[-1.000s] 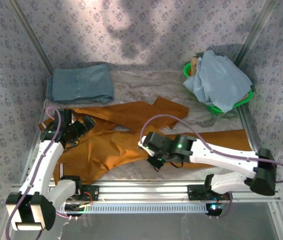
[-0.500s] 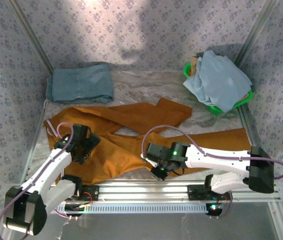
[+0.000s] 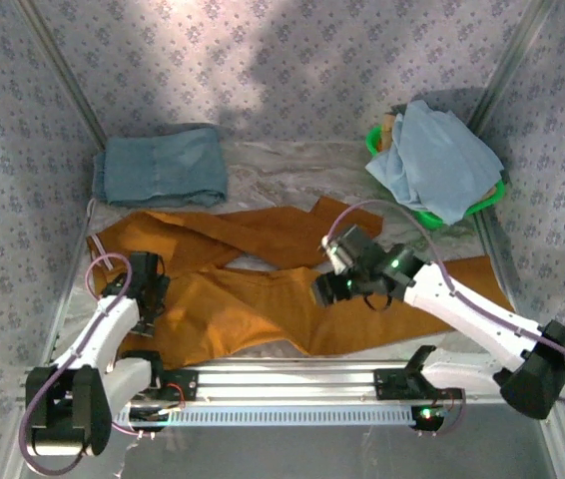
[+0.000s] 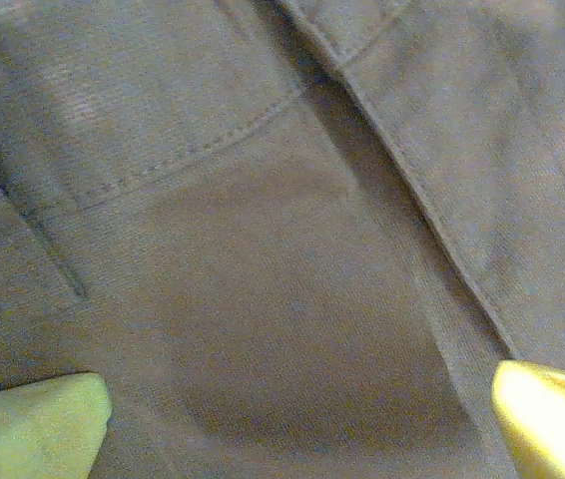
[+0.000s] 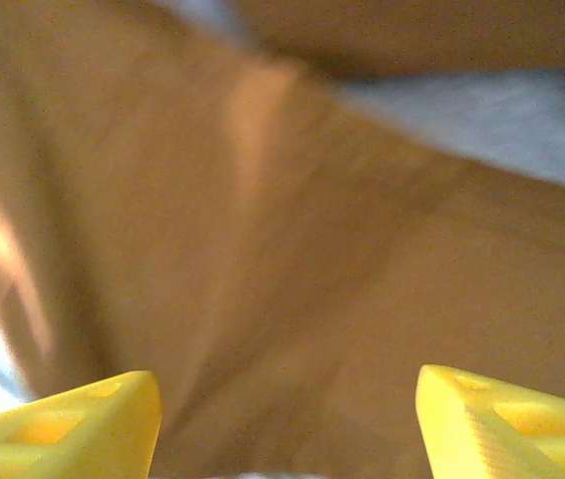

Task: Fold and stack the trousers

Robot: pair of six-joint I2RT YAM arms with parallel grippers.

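The rust-orange trousers (image 3: 263,299) lie spread across the table, one leg toward the back (image 3: 292,225) and one along the right (image 3: 462,274). My left gripper (image 3: 148,291) sits low over their left part. In the left wrist view it (image 4: 297,399) is open, its yellow fingertips (image 4: 33,419) wide apart over cloth with stitched seams (image 4: 193,150). My right gripper (image 3: 327,289) hovers over the middle of the trousers. The right wrist view shows it (image 5: 287,399) open above the orange cloth (image 5: 312,249), nothing between the fingers (image 5: 73,419).
A folded grey-blue denim pair (image 3: 161,167) lies at the back left. A green basket (image 3: 427,217) at the back right holds a pale sky-blue garment (image 3: 442,155). Metal rails (image 3: 292,377) run along the near edge, and patterned walls close in the sides.
The left gripper moved toward the near left. The right gripper lifted from the near edge and swung back and right. The trousers still lie about where they did.
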